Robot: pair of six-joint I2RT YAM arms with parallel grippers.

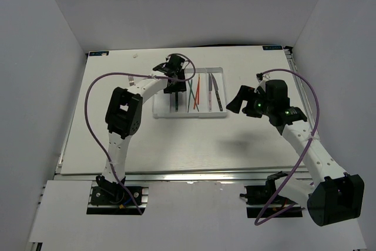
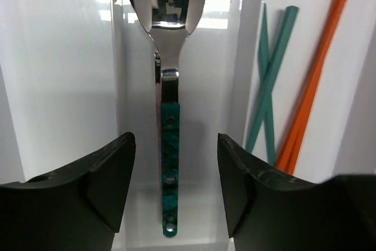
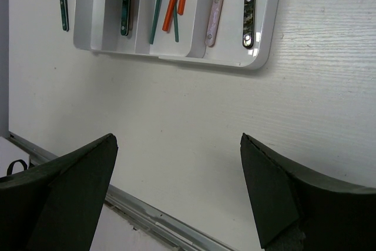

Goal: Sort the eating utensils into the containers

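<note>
spoon (image 2: 169,107): shiny silver bowl and neck, with a slim teal marbled handle that has three little rivets. It lies flat and straight along one compartment, bowl toward the tray's far edge.
tray (image 3: 261,57): flat white plastic with long parallel slots and low dividers. It sits on the far half of the table (image 3: 235,121), roughly midway between the left and right edges.
left gripper (image 2: 176,163): hangs right over the spoon's handle end. Its jaws are spread, one black finger on each side of the handle, and neither touches it.
next slot to the right: teal chopsticks (image 2: 271,86) crossed over each other, with orange chopsticks (image 2: 317,74) leaning beside them.
slots further right: a pink-handled piece (image 3: 216,10), then a dark-handled piece (image 3: 249,4) with a mottled pattern, in the slot against the tray's right edge. Their heads are knife blades.
left of the tray: another teal handle (image 3: 63,10) on the table, just off the tray's left edge. It is a fork.
right gripper (image 3: 177,145): jaws wide apart with nothing between them, over the table beside the tray's right edge.
</note>
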